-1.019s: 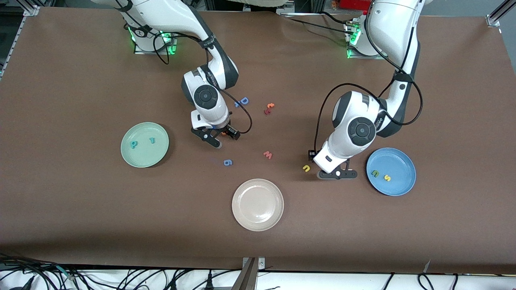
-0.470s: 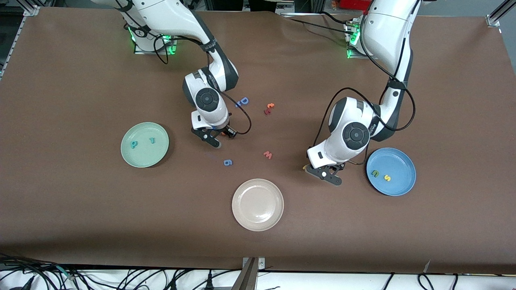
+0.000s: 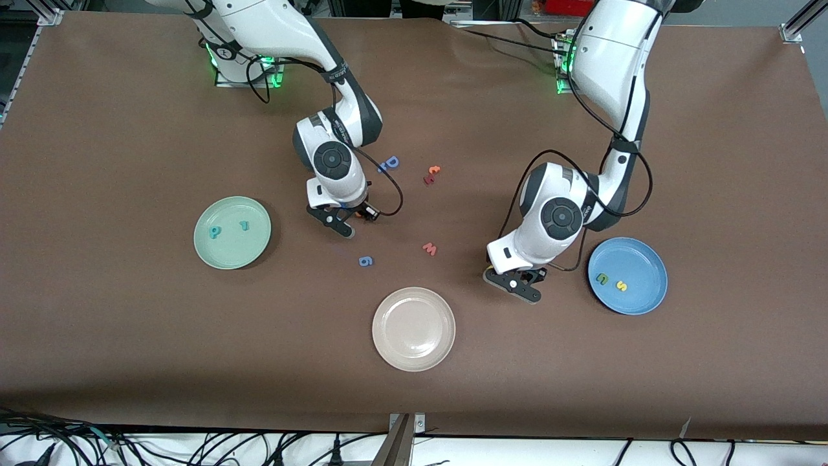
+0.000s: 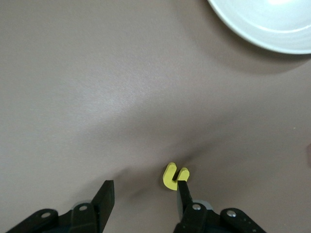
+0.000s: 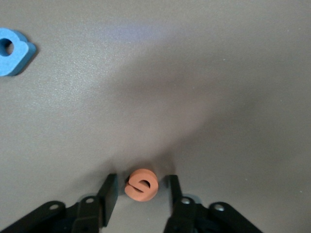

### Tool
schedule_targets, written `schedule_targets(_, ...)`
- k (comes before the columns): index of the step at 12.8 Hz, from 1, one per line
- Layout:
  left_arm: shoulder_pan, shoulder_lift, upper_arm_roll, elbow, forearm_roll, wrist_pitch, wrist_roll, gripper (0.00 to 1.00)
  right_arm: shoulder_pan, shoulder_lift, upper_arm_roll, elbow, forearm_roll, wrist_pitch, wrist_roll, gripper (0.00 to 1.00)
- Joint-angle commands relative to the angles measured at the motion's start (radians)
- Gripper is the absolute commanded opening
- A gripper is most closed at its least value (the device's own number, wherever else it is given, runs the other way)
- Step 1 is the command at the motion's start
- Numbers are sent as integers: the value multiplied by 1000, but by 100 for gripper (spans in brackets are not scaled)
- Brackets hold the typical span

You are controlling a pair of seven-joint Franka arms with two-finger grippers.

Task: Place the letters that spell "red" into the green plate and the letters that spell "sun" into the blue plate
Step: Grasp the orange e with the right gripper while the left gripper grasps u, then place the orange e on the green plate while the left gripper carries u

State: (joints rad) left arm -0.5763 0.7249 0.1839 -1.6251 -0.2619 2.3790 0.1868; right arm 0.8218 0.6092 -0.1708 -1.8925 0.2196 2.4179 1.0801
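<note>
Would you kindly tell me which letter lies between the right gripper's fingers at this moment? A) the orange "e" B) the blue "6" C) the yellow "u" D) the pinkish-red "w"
A: the right wrist view shows the orange "e" on the table between the fingers of the right gripper, which stand apart on either side of it.

Brown matte cover point(image 3: 129, 336) over whole table, few soft wrinkles near top edge. Aluminium frame rails poking in at top corners point(image 3: 799, 22). Green indicator lights glowing on metal mounting plates point(image 3: 246, 74) along top edge. Below table's near edge, white floor with mess of black cables point(image 3: 194, 446), plus metal bracket point(image 3: 402, 433) at middle. Lighting even, overhead, soft shadows. Red box point(image 3: 563, 6) barely visible past top edge.
</note>
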Motion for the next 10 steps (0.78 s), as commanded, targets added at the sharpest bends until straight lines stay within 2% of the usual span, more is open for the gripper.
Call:
schedule_targets(1, -11, 33, -19, 28, -22, 25, 19, 60, 14, -8, -10, -19, 6, 15, 6, 23)
schedule_targets(2, -13, 36, -26, 28, -23, 25, 19, 60, 14, -9, -10, -19, 6, 13, 4, 14)
schedule_targets(4, -17, 39, -26, 28, -22, 25, 19, 59, 14, -20, -13, -19, 4, 1, -6, 9)
schedule_targets(7, -23, 53, -26, 28, -13, 25, 23, 59, 11, -106, -71, -13, -5, -127, -83, 9)
schedule_targets(10, -22, 54, -24, 27, -14, 25, 33, 58, 11, -195, -174, -13, -5, -287, -262, 9)
